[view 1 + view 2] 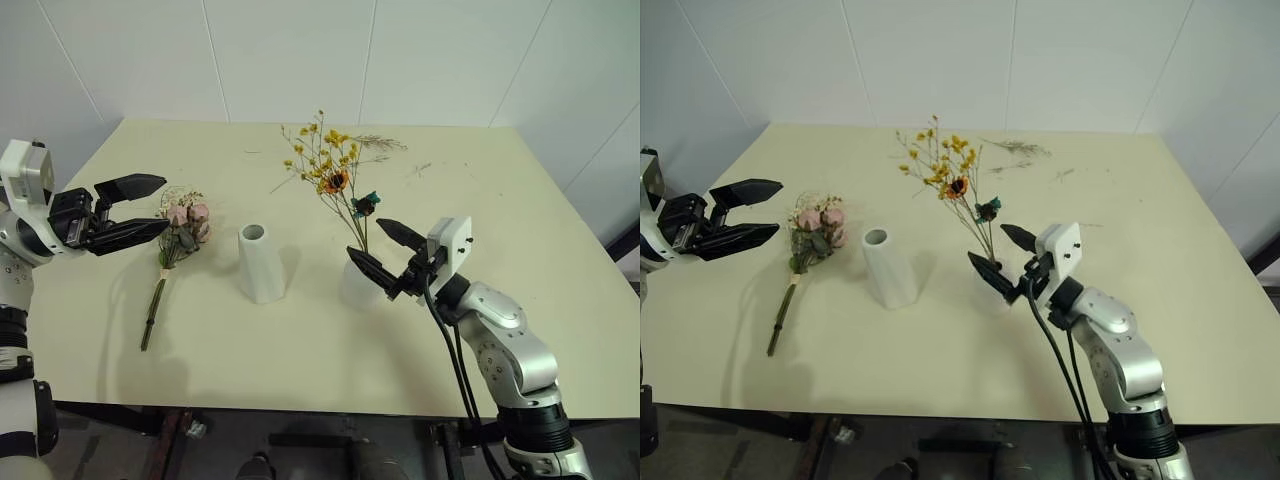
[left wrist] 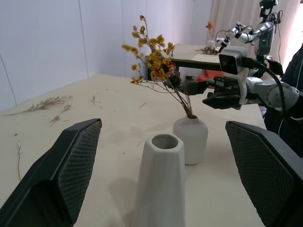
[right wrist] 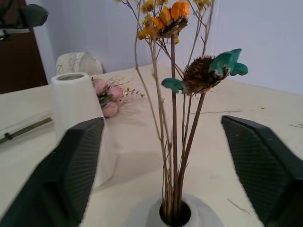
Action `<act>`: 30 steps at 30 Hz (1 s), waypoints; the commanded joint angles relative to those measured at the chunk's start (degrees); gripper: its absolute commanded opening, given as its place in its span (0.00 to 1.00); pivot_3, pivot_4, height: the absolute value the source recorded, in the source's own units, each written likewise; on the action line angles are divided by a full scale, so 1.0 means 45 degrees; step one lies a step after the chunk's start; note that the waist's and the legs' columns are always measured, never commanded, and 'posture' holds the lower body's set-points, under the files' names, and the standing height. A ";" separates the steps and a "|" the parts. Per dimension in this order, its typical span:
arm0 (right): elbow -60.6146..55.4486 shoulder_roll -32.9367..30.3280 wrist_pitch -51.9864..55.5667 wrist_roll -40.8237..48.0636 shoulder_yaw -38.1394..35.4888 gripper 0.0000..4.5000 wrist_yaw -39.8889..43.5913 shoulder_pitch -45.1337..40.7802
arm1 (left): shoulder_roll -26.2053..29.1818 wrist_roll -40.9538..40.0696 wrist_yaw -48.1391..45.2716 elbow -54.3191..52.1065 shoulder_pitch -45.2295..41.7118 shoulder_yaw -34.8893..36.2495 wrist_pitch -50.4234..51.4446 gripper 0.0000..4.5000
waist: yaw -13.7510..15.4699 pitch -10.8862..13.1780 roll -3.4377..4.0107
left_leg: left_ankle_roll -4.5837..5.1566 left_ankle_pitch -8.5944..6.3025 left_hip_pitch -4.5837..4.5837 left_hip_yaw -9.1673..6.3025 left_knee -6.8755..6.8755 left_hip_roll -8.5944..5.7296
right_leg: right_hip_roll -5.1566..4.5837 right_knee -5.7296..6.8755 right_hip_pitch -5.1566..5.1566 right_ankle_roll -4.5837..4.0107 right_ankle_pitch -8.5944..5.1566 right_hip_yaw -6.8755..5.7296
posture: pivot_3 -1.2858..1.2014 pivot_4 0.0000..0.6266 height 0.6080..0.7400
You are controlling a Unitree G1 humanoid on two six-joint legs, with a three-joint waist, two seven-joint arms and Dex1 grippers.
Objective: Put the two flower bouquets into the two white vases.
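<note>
The thin bouquet of small yellow flowers (image 1: 328, 170) stands upright in the short round white vase (image 1: 352, 286), its stems (image 3: 176, 142) down in the mouth. My right gripper (image 1: 364, 238) is open just above that vase, a finger on each side of the stems and touching neither. The tall tapering white vase (image 1: 260, 262) stands empty to its left. Further left, the pink rose bouquet (image 1: 186, 222) lies flat on the table with its stem toward the front edge. My left gripper (image 1: 165, 204) hangs open just left of the rose heads, holding nothing.
Loose dried twigs (image 1: 380, 143) lie scattered at the back of the beige table (image 1: 500, 220). There is bare table in front of both vases and to the right of the short one. White walls close the far side.
</note>
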 commanded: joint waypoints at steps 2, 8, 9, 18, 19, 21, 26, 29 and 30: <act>-0.1046 -0.0725 0.0367 0.0710 -0.0483 0.99 0.0637 0.0272 | 0.0064 0.0013 -0.1429 -0.0063 -0.0298 0.0154 -0.0165 1.00 | -0.0008 0.0000 0.0000 | 0.0000 0.0000 0.0000 0.0001 0.0000 0.0000 | 0.0000 0.0000 0.0000 0.0000 0.0000 0.0002 | 0.52 0.24 1.00; -0.1645 -0.1889 0.0951 0.1269 -0.0800 0.99 0.1374 0.0631 | 0.0011 0.0149 -0.1429 -0.0055 -0.0320 0.0211 -0.0215 1.00 | 0.0006 -0.0001 -0.0003 | 0.0000 0.0000 0.0001 0.0002 0.0000 0.0000 | 0.0000 -0.0001 0.0002 -0.0001 -0.0001 0.0004 | 0.52 0.24 1.00; -0.1750 -0.2200 0.1110 0.1398 -0.0913 0.99 0.1566 0.0666 | -0.0013 0.0292 -0.1428 -0.0047 -0.0315 0.0277 -0.0261 1.00 | 0.0012 -0.0001 -0.0003 | 0.0000 0.0000 0.0001 0.0002 0.0001 0.0000 | 0.0000 -0.0002 0.0002 -0.0001 -0.0001 0.0003 | 0.52 0.24 1.00; -0.1276 -0.4790 0.2200 0.2494 -0.1884 0.99 0.3514 0.0096 | -0.0175 0.1264 0.2744 -0.1617 0.0913 0.2107 -0.0644 1.00 | -0.0014 0.0000 -0.0006 | 0.0003 -0.0002 0.0000 0.0002 0.0000 0.0003 | -0.0001 -0.0013 0.0003 -0.0003 -0.0002 0.0004 | 0.52 0.24 1.00; -0.0977 -0.4897 0.2062 0.2370 -0.1929 0.99 0.3694 -0.0095 | -0.0095 0.1643 0.3747 -0.2046 0.1295 0.2273 -0.0497 1.00 | -0.0041 0.0000 -0.0005 | 0.0004 -0.0002 0.0001 0.0002 0.0000 0.0004 | 0.0000 -0.0013 0.0003 -0.0003 -0.0002 0.0005 | 0.52 0.24 1.00; -0.0529 -0.5117 0.2004 0.2227 -0.1917 0.99 0.4053 -0.0351 | -0.0017 0.2096 0.5285 -0.2934 0.1987 0.2527 0.0104 1.00 | -0.0026 0.0000 -0.0006 | 0.0003 -0.0002 0.0005 0.0008 0.0001 0.0004 | -0.0002 -0.0013 0.0005 0.0004 0.0002 0.0018 | 0.52 0.24 1.00; 0.0525 -0.5502 0.1669 0.1837 -0.1696 0.99 0.4930 -0.0933 | 0.0073 0.2852 0.8982 -0.5053 0.3579 0.3196 0.2576 1.00 | 0.0040 0.0002 -0.0010 | 0.0003 -0.0002 0.0003 0.0008 0.0004 0.0003 | -0.0003 -0.0020 0.0006 0.0007 0.0003 0.0018 | 0.52 0.24 1.00; 0.1233 -0.5472 0.1368 0.1496 -0.1558 0.99 0.5280 -0.1453 | 0.0427 0.3762 1.0550 -0.6247 0.4352 0.2784 0.4318 1.00 | 0.0032 0.0003 -0.0011 | 0.0002 -0.0003 0.0002 0.0014 0.0005 0.0000 | -0.0005 -0.0026 0.0006 0.0014 0.0006 0.0026 | 0.52 0.24 1.00; 0.1368 -0.5446 0.1278 0.1413 -0.1517 0.99 0.5386 -0.1562 | 0.0502 0.3913 1.0931 -0.6580 0.4437 0.2629 0.4963 1.00 | 0.0030 0.0003 -0.0012 | 0.0002 -0.0003 0.0002 0.0015 0.0005 0.0000 | -0.0004 -0.0028 0.0006 0.0014 0.0006 0.0024 | 0.52 0.24 1.00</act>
